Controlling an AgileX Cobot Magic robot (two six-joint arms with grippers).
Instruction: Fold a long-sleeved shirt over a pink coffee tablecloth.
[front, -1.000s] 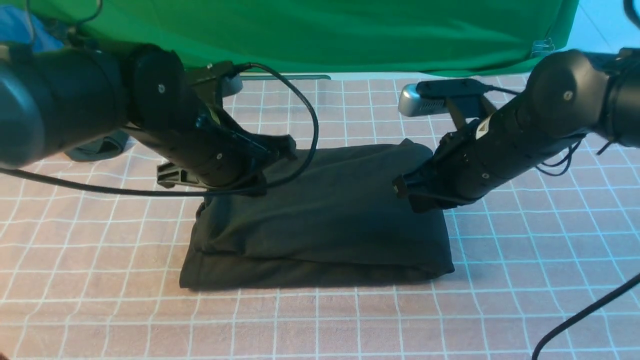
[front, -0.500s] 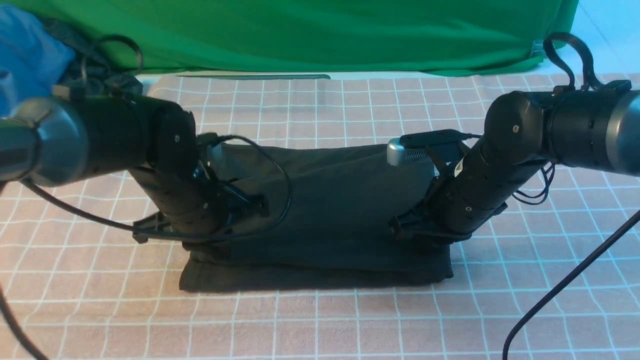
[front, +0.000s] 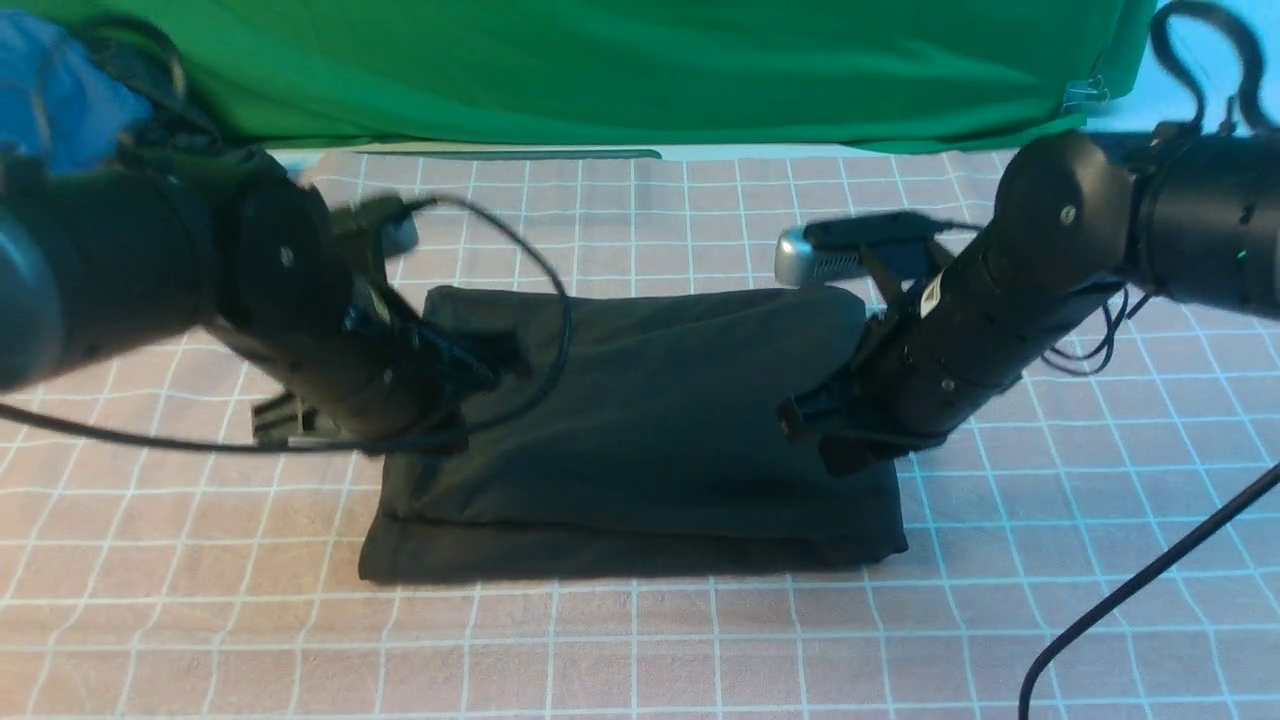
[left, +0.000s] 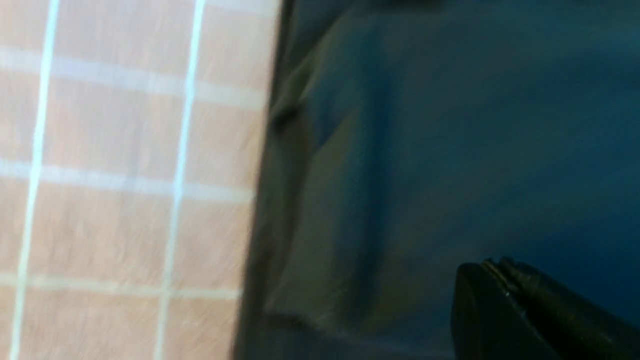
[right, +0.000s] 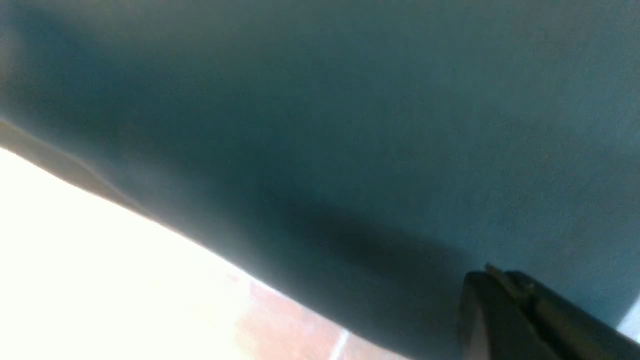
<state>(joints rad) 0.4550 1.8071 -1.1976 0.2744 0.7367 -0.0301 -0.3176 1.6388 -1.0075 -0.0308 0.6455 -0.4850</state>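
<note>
both pincers, the left pincer (front: 480, 365) and right pincer (front: 815, 425), are pressed together empty over the long-sleeved shirt (front: 640, 430), a soft, limp, light folded bundle at frame centre on the pink coffee tablecloth (front: 640, 640), best pinched at corner edges.

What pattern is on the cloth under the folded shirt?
Salmon pink tablecloth with a grid of thin white lines, clearest in the front view.

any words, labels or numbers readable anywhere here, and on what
None can be read.
White sticker on the right arm: too small and blurred to read.
Long-sleeved shirt: folded, no print or neck label showing.
Pink coffee tablecloth: only white grid lines, no text.
</note>
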